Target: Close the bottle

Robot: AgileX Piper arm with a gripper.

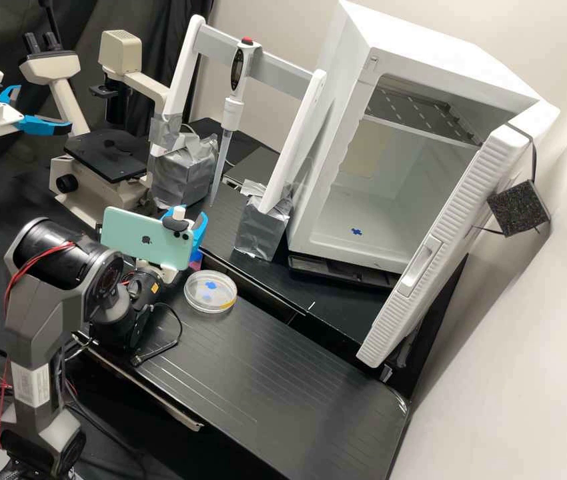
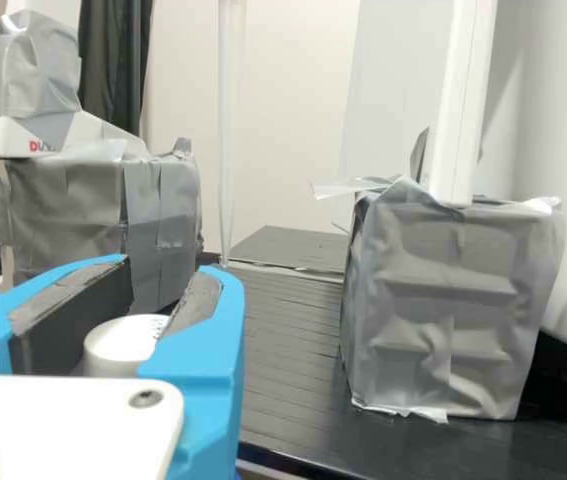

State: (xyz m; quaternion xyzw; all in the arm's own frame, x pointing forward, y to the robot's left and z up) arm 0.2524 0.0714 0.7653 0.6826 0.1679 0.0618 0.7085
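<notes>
The tool [image 1: 189,217] has its fingers closed around a white cap [image 2: 123,345], one pad on each side. Whether the cap meets the bottle is hidden; a pink bit [image 1: 195,263] just below the tool may be part of it. A phone [image 1: 147,239] sits beside the tool. A lidded dish [image 1: 211,292] lies on the desk [image 1: 257,373] near the tool, while a pipette [image 1: 232,113] hangs beyond it.

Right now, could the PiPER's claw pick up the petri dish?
Probably not: a white cap sits between the fingers of the claw. The way itself looks free, though: the petri dish lies close beside the wrist, and nothing covers it.
</notes>
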